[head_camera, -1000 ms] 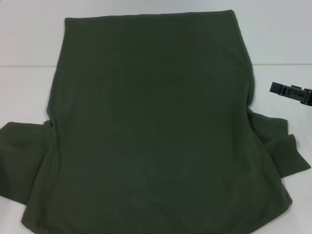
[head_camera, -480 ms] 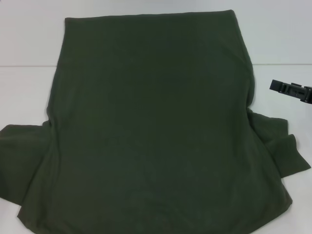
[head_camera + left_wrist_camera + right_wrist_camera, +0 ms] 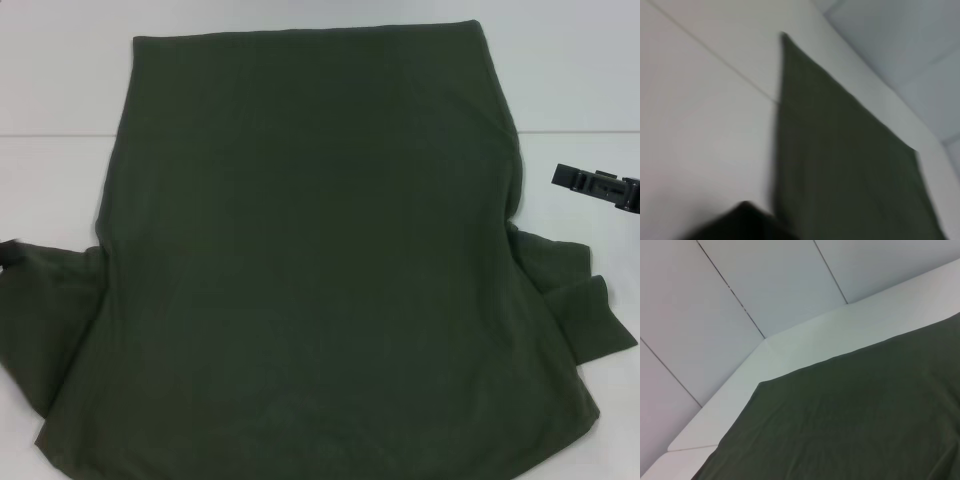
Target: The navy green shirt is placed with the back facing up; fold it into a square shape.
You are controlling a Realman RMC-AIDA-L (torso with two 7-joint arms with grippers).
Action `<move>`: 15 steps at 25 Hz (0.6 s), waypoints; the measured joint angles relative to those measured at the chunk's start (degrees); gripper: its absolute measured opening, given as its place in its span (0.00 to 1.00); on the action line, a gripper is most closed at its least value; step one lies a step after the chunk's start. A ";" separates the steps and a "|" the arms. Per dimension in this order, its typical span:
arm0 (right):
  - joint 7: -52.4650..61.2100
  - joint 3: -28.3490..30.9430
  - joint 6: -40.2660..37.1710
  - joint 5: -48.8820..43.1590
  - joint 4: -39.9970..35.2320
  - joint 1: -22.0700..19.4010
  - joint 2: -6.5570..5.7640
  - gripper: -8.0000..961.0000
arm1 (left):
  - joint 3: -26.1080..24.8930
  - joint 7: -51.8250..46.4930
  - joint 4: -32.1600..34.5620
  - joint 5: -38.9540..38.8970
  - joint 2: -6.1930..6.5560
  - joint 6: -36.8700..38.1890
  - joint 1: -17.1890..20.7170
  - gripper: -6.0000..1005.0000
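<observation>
The navy green shirt (image 3: 310, 250) lies spread flat on the white table (image 3: 50, 90), its straight hem on the far side. Its left sleeve (image 3: 50, 320) and its rumpled right sleeve (image 3: 580, 300) stick out toward the near side. A small dark tip of my left gripper (image 3: 8, 252) shows at the picture's left edge, right at the top corner of the left sleeve. My right gripper (image 3: 597, 187) hovers over bare table just right of the shirt, apart from the cloth. The wrist views show the shirt's (image 3: 840, 165) flat body (image 3: 855, 425) and far corners.
A seam (image 3: 60, 135) in the table top runs across under the shirt's far part. Bare white table lies on both sides of the shirt. A pale panelled wall (image 3: 765, 285) stands behind the table's far edge.
The left sleeve has been lifted slightly at its top corner. A dark gripper tip has appeared at the sleeve's top corner. The right gripper has barely moved.
</observation>
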 joint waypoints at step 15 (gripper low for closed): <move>0.17 0.00 -0.03 -0.01 0.00 -0.19 -0.12 0.99 | 11.72 -3.17 -14.30 0.70 -0.72 -1.29 -10.98 0.02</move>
